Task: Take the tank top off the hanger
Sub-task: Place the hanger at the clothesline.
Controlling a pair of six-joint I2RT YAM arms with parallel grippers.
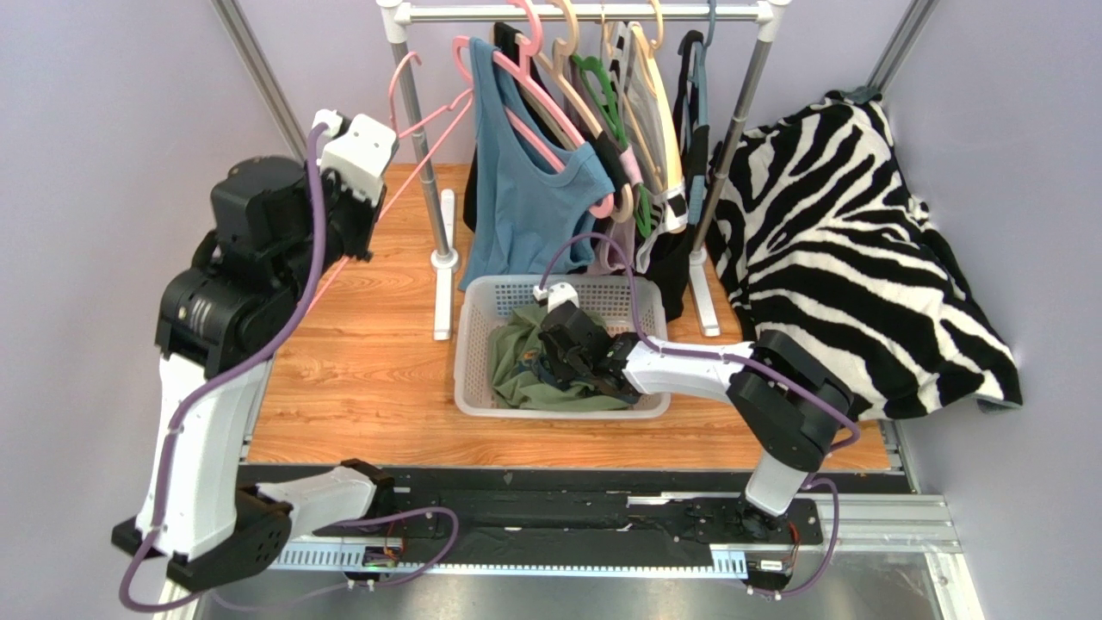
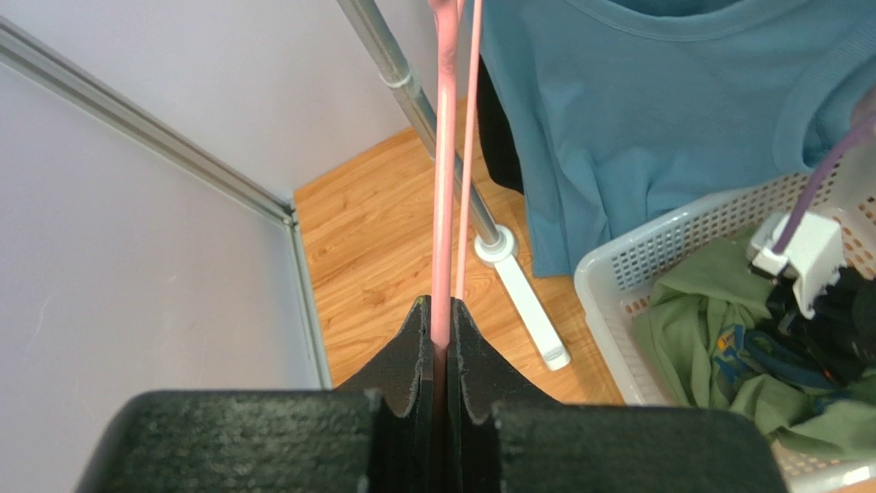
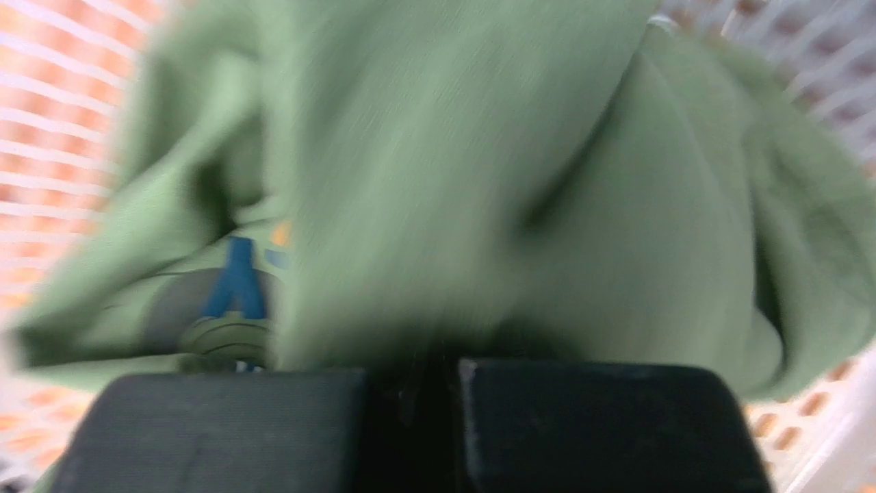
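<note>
My left gripper (image 1: 352, 240) (image 2: 445, 308) is shut on the thin bar of a bare pink hanger (image 1: 433, 129) (image 2: 444, 195) that slants up toward the rail. A blue tank top (image 1: 524, 194) (image 2: 658, 113) hangs on another pink hanger on the rail, over the basket. A crumpled green garment (image 1: 518, 368) (image 2: 699, 329) (image 3: 463, 154) with a blue print lies in the white basket (image 1: 472, 388) (image 2: 617, 267). My right gripper (image 1: 572, 362) (image 3: 447, 354) is down in the basket, shut, its tips against the green cloth. The view is blurred and shows no cloth pinched.
The clothes rail (image 1: 582, 13) carries several more hangers and dark garments. Its left post (image 1: 427, 168) and white foot (image 2: 524, 298) stand beside the basket. A zebra-print blanket (image 1: 841, 246) covers the right side. Grey walls and frame bars close in the left and back.
</note>
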